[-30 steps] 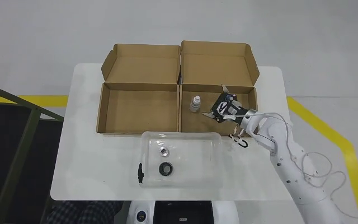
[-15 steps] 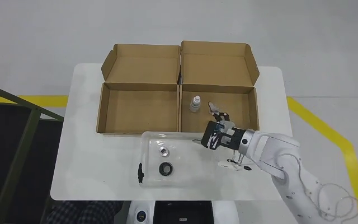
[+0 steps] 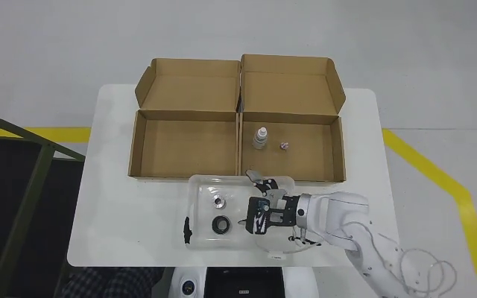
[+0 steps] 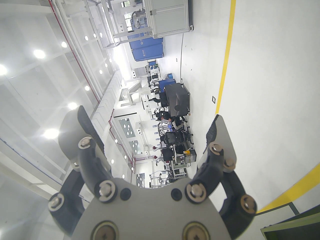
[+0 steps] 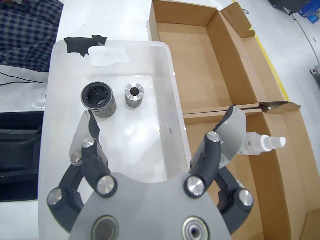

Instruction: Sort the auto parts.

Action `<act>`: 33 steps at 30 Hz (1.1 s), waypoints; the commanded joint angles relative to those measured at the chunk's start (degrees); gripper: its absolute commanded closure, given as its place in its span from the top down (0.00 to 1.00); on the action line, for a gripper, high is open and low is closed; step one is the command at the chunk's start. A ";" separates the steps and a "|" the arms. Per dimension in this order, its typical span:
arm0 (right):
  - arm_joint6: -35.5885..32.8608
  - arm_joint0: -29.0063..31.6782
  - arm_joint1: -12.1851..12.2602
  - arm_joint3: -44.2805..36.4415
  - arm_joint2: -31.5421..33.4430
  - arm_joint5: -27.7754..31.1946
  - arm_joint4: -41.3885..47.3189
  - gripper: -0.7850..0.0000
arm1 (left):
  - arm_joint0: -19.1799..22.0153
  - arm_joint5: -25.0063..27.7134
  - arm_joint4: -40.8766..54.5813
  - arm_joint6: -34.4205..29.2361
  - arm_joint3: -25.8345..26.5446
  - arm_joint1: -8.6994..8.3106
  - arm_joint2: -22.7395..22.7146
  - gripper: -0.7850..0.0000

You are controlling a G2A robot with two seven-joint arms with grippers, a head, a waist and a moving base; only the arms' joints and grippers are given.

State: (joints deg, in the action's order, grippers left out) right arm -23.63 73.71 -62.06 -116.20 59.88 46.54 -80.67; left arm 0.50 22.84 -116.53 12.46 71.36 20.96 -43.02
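The white bench (image 3: pixel 112 194) carries two open cardboard boxes (image 3: pixel 186 149) side by side, with a clear tub (image 3: pixel 195 183) before them. The right gripper (image 5: pixel 161 114) hangs released over the tub, which holds a black bearing (image 5: pixel 98 99) and a steel bush (image 5: pixel 134 95). A spray bottle (image 3: pixel 259 137) sits in the right box (image 3: pixel 317 158).

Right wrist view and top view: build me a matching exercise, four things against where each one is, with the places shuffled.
Things:
1 spray bottle
2 black bearing
3 black tape
4 right gripper

Places:
A stuck at the clear bin corner
B open, above that bin
C in the right cardboard box
D on the bin's floor beside the silver bushing

Pairs: 1-C; 2-D; 3-A; 4-B
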 commanded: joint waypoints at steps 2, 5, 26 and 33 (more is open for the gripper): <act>-0.40 -0.74 -0.19 1.51 -1.75 0.66 0.11 0.94 | 0.00 0.00 0.00 0.00 0.00 0.00 0.00 1.00; -0.76 -1.45 -0.39 3.04 -3.44 1.30 0.20 0.93 | 0.00 0.00 0.00 0.00 0.00 0.00 0.00 1.00; -1.20 -8.04 -2.20 11.89 -12.79 4.06 0.54 0.71 | 0.00 0.00 0.00 0.00 0.00 0.00 0.00 1.00; 0.07 -9.45 -2.62 13.20 -14.60 4.83 0.11 0.63 | 0.00 0.00 0.00 0.00 0.00 0.00 0.00 1.00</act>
State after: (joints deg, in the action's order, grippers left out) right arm -23.69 64.40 -64.65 -103.16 45.43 51.35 -80.49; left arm 0.50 22.84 -116.53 12.46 71.36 20.96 -43.02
